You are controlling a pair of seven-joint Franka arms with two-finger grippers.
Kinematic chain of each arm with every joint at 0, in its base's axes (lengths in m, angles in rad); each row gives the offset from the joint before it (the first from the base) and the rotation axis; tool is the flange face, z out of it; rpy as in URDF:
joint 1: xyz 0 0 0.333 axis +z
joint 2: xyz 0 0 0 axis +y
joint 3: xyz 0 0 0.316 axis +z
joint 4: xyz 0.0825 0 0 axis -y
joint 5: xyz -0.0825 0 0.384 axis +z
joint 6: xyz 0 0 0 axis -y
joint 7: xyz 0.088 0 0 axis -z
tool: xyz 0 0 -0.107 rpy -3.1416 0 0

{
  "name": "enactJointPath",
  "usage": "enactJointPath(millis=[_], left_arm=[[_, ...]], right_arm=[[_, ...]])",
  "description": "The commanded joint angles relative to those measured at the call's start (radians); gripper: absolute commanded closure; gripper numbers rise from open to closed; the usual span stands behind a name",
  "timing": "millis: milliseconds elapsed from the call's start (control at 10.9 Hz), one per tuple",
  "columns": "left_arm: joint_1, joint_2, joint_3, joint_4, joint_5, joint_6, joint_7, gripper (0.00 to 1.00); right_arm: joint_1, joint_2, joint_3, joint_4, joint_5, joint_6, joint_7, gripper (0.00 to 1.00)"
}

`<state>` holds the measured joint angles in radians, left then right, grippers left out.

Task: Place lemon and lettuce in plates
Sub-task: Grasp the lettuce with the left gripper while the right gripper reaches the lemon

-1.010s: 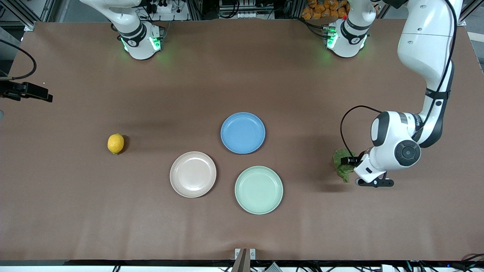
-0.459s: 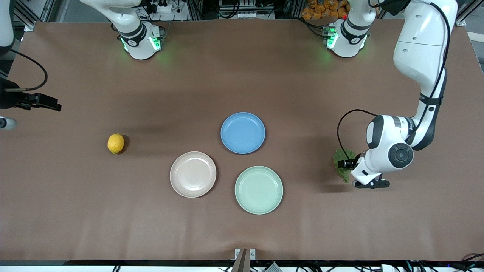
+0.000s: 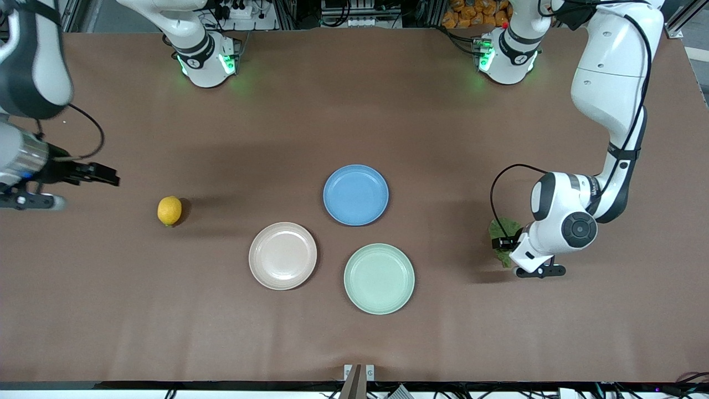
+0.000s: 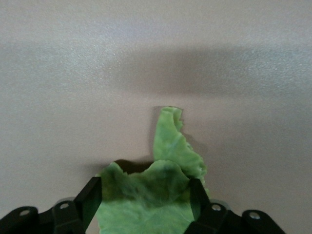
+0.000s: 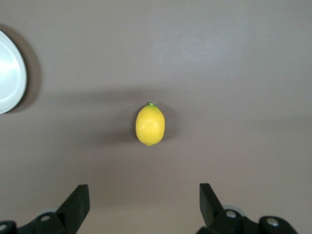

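The lettuce (image 3: 501,228) lies flat on the table toward the left arm's end. My left gripper (image 3: 515,250) is down over it. In the left wrist view the green leaf (image 4: 170,141) fills the gap of the left gripper (image 4: 144,187), whose open fingers (image 4: 90,197) stand at its two edges. The lemon (image 3: 169,210) rests toward the right arm's end. My right gripper (image 3: 55,178) hovers over bare table beside it, open and empty (image 5: 144,195), with the lemon (image 5: 150,125) ahead of it. The beige-pink plate (image 3: 282,256) and the mint plate (image 3: 379,279) are empty.
A blue plate (image 3: 355,194), also empty, sits just farther from the front camera than the other two. A pale plate's rim (image 5: 12,73) shows at the edge of the right wrist view. Brown table (image 3: 221,332) surrounds everything.
The right arm has swung in from the table's end toward the lemon. The left gripper has crept a little farther over the lettuce and its fingers have drawn closer to the leaf.
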<state>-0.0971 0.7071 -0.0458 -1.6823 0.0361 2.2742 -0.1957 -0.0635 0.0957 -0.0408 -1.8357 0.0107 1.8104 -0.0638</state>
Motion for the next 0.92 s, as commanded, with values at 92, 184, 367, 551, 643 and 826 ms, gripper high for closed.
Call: enactJointPath(millis=[92,184,367,551,643,826], left_arm=[[-0.006,0.020,0.000,0.015,0.028,0.011,-0.034,0.52],[-0.006,0.022,0.000,0.016,0.028,0.011,-0.034,0.67],[-0.006,0.020,0.000,0.018,0.028,0.011,-0.037,0.94],[-0.006,0.009,0.000,0.016,0.030,0.010,-0.054,1.00],[-0.012,0.005,0.000,0.018,0.030,0.005,-0.060,1.00],[-0.038,-0.017,0.000,0.018,0.028,-0.010,-0.088,1.00]], right_arm=[[-0.001,-0.010,0.005,-0.203,0.014,0.222,0.015,0.00],[-0.001,-0.002,0.005,-0.230,0.014,0.262,0.015,0.00],[0.002,0.031,0.005,-0.260,0.014,0.328,0.015,0.00],[0.016,0.064,0.005,-0.296,0.017,0.403,0.015,0.00],[0.025,0.088,0.005,-0.303,0.017,0.429,0.015,0.00],[0.031,0.137,0.005,-0.309,0.017,0.478,0.015,0.00]])
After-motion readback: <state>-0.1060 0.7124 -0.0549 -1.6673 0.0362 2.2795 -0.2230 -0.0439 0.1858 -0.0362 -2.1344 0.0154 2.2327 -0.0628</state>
